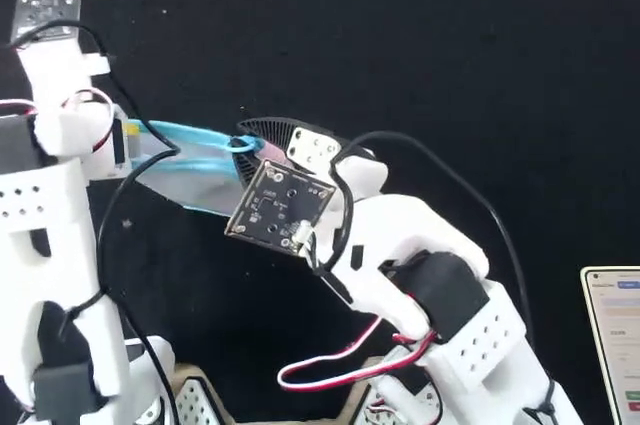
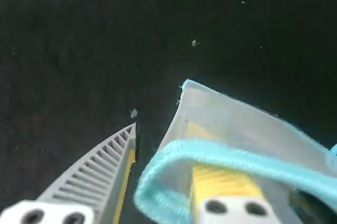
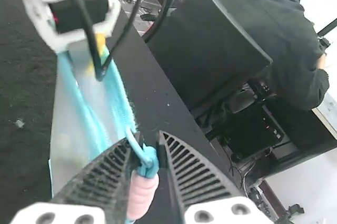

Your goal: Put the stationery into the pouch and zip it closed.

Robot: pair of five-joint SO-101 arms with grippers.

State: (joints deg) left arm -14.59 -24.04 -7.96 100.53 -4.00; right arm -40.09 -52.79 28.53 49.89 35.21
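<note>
The right gripper (image 1: 250, 145), in the high view, meets one end of the mesh pouch (image 1: 195, 180) above the black table (image 1: 450, 65). The left gripper (image 1: 128, 145) is at the pouch's other end, and the pouch stretches between them. In the left wrist view, the left jaws stand apart, the pouch's blue edge draped over one finger (image 2: 221, 182). In the right wrist view, the right jaws pinch the zip pull (image 3: 143, 190).

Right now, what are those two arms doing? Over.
Right gripper shut on zip pull. Left gripper open, one finger inside pouch. It hangs stretched between them.
</note>
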